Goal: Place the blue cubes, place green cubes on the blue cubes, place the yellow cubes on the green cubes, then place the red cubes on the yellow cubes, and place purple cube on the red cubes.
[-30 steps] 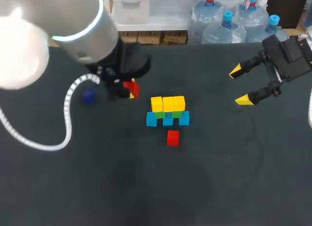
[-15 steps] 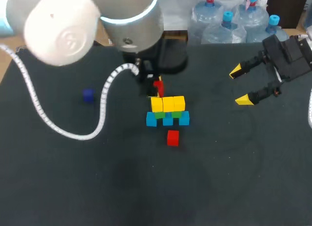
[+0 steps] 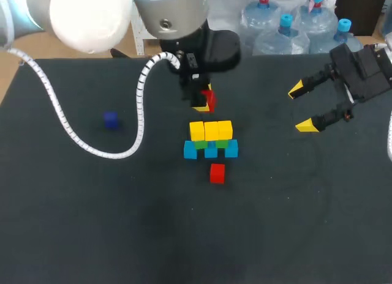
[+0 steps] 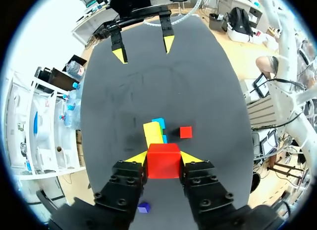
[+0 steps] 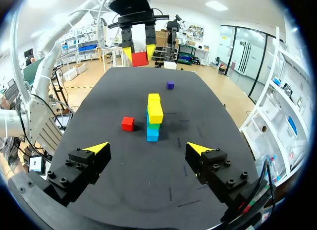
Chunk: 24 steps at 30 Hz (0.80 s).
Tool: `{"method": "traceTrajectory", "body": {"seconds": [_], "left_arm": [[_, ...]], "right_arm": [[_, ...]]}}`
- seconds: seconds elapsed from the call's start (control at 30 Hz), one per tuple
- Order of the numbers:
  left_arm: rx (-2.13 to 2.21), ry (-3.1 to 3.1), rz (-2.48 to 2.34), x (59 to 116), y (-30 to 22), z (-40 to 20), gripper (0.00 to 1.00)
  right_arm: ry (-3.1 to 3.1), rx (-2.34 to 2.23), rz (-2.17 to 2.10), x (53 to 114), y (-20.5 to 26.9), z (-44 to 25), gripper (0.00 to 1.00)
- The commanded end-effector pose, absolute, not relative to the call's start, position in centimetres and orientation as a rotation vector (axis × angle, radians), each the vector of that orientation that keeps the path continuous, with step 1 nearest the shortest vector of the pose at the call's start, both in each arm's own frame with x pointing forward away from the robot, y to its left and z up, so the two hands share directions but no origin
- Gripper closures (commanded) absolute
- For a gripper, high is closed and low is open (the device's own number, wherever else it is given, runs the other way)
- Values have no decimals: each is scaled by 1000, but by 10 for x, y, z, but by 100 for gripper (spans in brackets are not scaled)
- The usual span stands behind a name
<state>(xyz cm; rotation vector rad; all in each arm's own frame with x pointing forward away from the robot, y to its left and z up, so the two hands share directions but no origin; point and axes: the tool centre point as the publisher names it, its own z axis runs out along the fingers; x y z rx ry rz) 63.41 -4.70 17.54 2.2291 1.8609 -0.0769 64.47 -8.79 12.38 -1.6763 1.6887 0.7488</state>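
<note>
Between the yellow tips of the left claw [image 4: 163, 159] sits a red cube [image 4: 163, 162], clamped from both sides and held off the worktop [image 3: 294, 223]. Just ahead stands the stack: yellow cubes [image 3: 211, 130] on green cubes [image 3: 201, 144] on blue cubes [image 3: 190, 150]. A second red cube [image 3: 217, 173] lies beside it, and the purple cube [image 3: 110, 120] lies well apart. The right claw [image 3: 301, 108] hangs open, holding nothing.

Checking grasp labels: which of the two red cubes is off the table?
The red cube clamped in the left end effector; the other red cube lies free on the table, in front of the blue cubes.
</note>
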Motion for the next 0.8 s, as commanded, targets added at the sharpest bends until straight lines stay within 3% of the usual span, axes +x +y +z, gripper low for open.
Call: {"method": "traceTrajectory", "body": {"seconds": [0.03, 0.37, 0.8], "left_arm": [[2220, 1846, -93, 633, -43, 175, 100], [2220, 1846, -93, 633, -43, 175, 100], [2407, 1997, 120, 626, -85, 157, 100]], "right_arm": [[1687, -1676, 748, 645, -88, 124, 0], [1687, -1676, 748, 645, -88, 124, 0], [1687, -1676, 748, 645, -88, 124, 0]]}}
